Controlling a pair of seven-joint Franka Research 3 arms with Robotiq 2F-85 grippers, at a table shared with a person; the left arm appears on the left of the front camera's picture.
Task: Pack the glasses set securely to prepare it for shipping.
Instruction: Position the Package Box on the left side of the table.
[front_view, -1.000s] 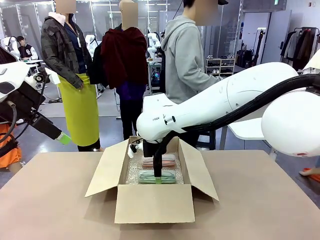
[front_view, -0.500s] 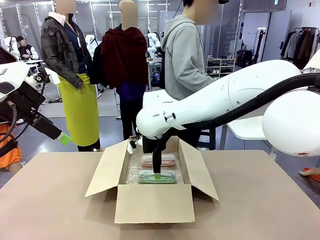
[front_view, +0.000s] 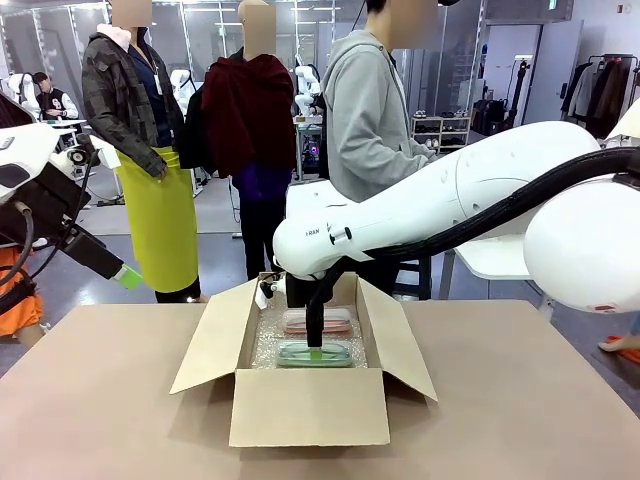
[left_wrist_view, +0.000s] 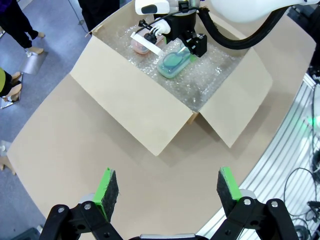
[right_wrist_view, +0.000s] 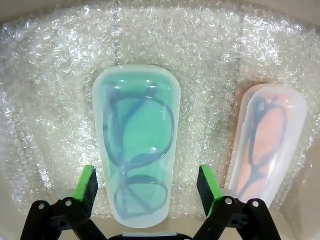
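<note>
Both cases are in: the mint green case (right_wrist_view: 136, 145) and the pale pink case (right_wrist_view: 265, 140) lie side by side, apart, on bubble wrap (right_wrist_view: 50, 75) inside the cardboard box (front_view: 310, 405), so only its open flaps look left to close. Your right gripper (right_wrist_view: 147, 180) hangs over the mint one, fingers spread clear of its 2 long sides, with the box walls close. Your left gripper (left_wrist_view: 167, 187), also spread wide, hovers over bare table (left_wrist_view: 75, 150) with plenty of room.

A robotics lab in an open hall is being shown. A brown table (front_view: 100, 400) is being flanked by the white left arm (front_view: 25, 150) and right arm (front_view: 450, 200), and cables (left_wrist_view: 305, 185) are being trailed beside a metal frame (left_wrist_view: 290, 150). The grey floor (front_view: 100, 295) behind is being occupied by standing people (front_view: 125, 90), glass partitions (front_view: 200, 40), a shelf (front_view: 440, 130) and a clothes rack (front_view: 600, 90).
</note>
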